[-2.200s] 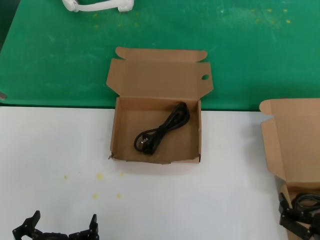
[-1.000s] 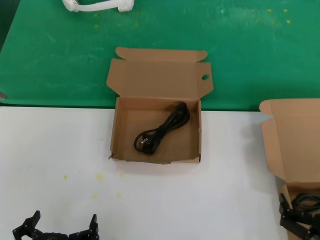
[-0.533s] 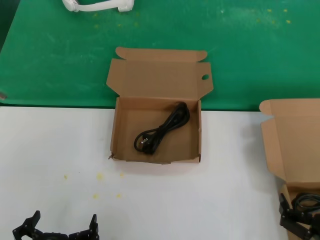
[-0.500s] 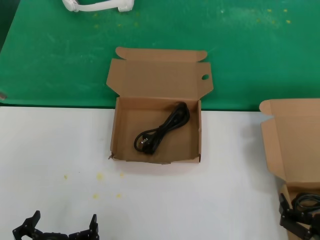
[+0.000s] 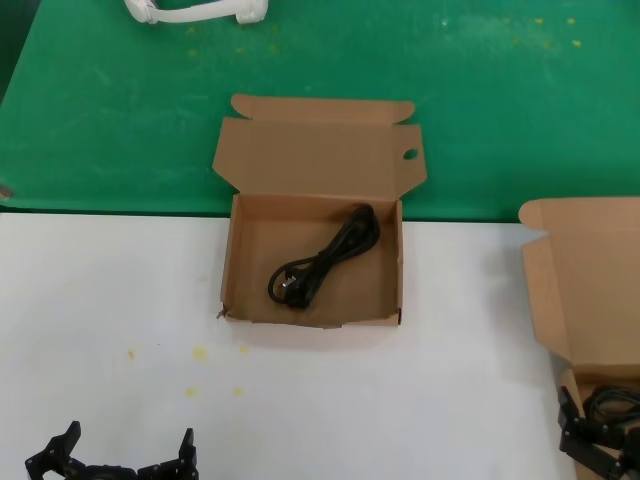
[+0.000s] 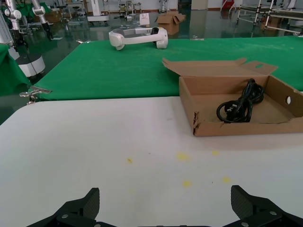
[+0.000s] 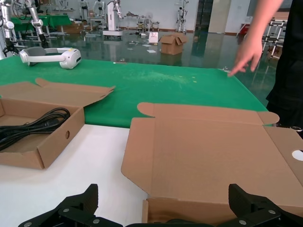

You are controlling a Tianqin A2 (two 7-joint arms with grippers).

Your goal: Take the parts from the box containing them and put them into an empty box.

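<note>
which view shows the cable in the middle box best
The head view: it looks down into the box, so the whole coiled cable shows on its floor. The left wrist view shows the cable side-on, partly behind the box wall. The right wrist view shows a large part of the coil, cut off by the picture's edge.

We see a white table (image 5: 120, 290) in front, and behind it a green mat (image 5: 500, 100) that covers the far half. A white headset (image 6: 138, 37) lies on the green. Beyond there is a big hall with a shiny dark floor (image 7: 189, 52), and a person (image 7: 279, 56) stands beside the table.
</note>
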